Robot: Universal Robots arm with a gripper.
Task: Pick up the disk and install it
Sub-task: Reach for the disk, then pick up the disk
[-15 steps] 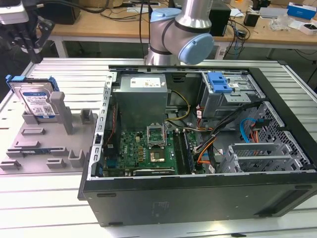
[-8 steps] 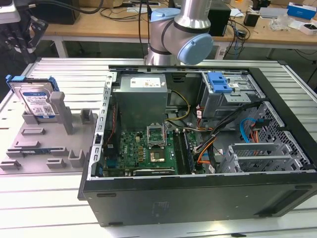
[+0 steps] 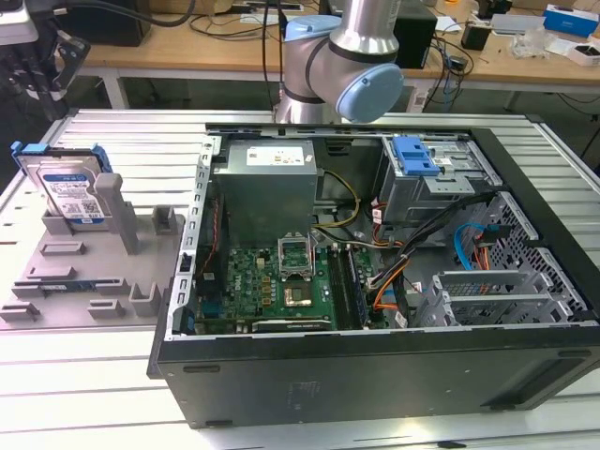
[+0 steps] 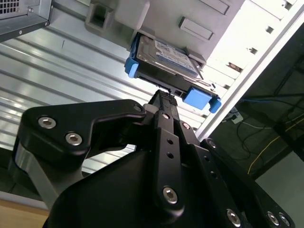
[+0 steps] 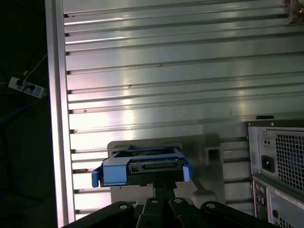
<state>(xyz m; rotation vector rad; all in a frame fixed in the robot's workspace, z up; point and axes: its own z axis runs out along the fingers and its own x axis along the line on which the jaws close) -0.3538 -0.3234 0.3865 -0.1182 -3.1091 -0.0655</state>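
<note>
The disk [image 3: 67, 192], a silver drive with a white-and-blue label in a bright blue bracket, stands on edge in a grey holder [image 3: 103, 272] at the exterior view's left. Both wrist views look down on it from well above: the disk [image 4: 166, 57] with its label side showing, and the disk [image 5: 142, 166] seen edge-on with its connector end showing. My gripper [image 4: 164, 96] hangs above it, apart from it, black fingers pressed together and holding nothing. In the first wrist view the gripper [image 5: 164, 186] lines up just before the disk's bracket.
An open computer case [image 3: 375, 375] lies on the ribbed aluminium table [image 3: 122, 141], with a motherboard [image 3: 272, 281], a grey power supply [image 3: 267, 183] and a drive cage with a blue clip [image 3: 415, 155]. The arm's base [image 3: 342, 66] rises behind the case. The table edge [image 5: 57, 118] runs beside the holder.
</note>
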